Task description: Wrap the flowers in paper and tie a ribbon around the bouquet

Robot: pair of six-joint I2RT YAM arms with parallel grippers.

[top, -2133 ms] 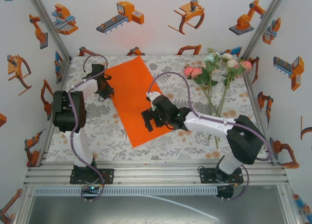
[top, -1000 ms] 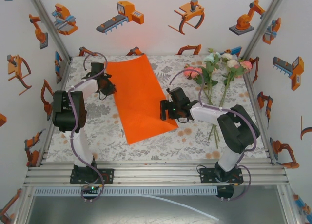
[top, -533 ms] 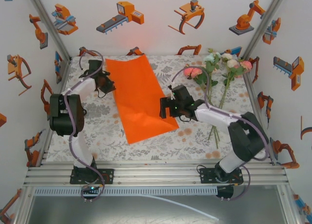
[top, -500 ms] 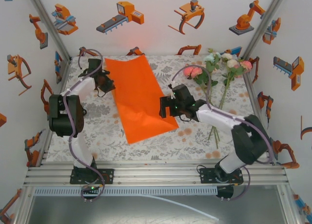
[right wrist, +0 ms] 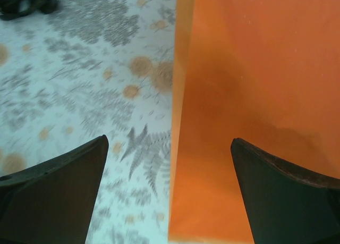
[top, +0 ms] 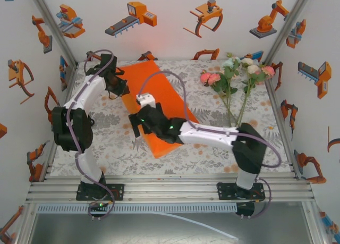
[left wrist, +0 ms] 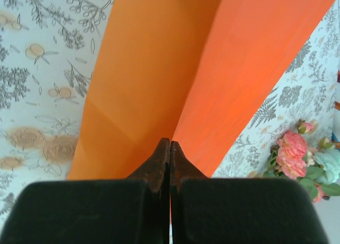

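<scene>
While the left end effector [left wrist: 170, 142] pinches smooth, creased orange paper [left wrist: 159, 68], the right end effector [right wrist: 169, 139] hangs released.

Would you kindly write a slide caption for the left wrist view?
Left gripper pinching the orange paper, pink flowers lying on the floral tablecloth beyond.

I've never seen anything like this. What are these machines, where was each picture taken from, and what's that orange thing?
The left arm and right arm are robots bolted to a table, each ending in a two-finger gripper. The wide picture looks down from above; the others come from cameras on each wrist, so the dark shapes are that arm's own fingers. On the tablecloth lie a sheet of orange paper and, apart at the right, artificial flowers. The left gripper is shut on the paper's edge; the right gripper is open over another edge, holding nothing.
</scene>
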